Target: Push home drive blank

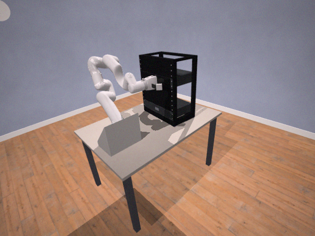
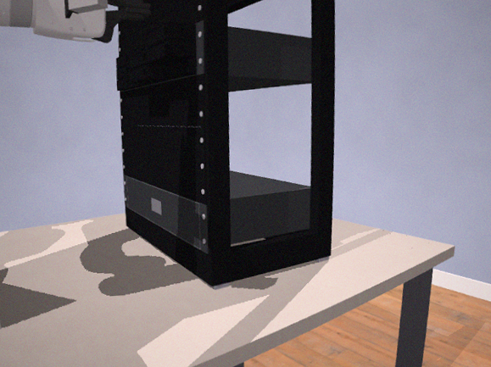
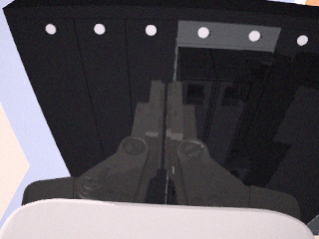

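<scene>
The black rack (image 1: 167, 88) stands on the table, and it also shows in the exterior view (image 2: 219, 134). The storage chassis (image 2: 156, 48) fills a band in the upper part of its front. My gripper (image 2: 135, 9) is shut and empty, with its dark fingertips at the top of the chassis front near the right rail. In the wrist view the closed fingers point straight at the dark front, and several drive blanks (image 3: 229, 119) show just to their right. The blanks are all black. I cannot tell which one the tips touch, or whether they touch.
A grey-faced unit (image 2: 164, 209) sits at the bottom of the rack. Dark shelves (image 2: 266, 57) run behind the front. A grey wedge-shaped box (image 1: 121, 134) stands on the table by the arm's base. The table edge (image 2: 334, 297) lies close to the rack's right side.
</scene>
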Tool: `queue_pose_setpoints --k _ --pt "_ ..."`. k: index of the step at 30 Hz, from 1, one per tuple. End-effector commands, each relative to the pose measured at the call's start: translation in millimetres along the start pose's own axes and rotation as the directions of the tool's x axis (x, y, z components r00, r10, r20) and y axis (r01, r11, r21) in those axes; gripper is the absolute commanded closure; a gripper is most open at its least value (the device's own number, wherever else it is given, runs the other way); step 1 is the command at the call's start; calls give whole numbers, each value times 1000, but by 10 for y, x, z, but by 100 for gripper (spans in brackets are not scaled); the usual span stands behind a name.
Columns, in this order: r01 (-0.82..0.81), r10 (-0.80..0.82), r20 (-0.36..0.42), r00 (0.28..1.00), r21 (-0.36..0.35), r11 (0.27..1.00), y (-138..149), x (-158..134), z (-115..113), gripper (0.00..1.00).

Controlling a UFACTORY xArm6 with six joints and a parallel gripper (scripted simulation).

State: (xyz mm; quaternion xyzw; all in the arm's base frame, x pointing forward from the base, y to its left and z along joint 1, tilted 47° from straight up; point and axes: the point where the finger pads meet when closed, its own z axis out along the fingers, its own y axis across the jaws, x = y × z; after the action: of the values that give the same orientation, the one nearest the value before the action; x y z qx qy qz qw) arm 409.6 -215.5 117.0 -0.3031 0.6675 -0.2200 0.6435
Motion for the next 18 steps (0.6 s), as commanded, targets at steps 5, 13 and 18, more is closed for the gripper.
queue_pose_setpoints --k 5,13,18 --pt "3 -3 1 1000 2 1000 2 -61 36 100" --pt "3 -3 1 1000 2 1000 24 -131 73 100" --pt "3 -3 1 1000 2 1000 47 -202 111 100"
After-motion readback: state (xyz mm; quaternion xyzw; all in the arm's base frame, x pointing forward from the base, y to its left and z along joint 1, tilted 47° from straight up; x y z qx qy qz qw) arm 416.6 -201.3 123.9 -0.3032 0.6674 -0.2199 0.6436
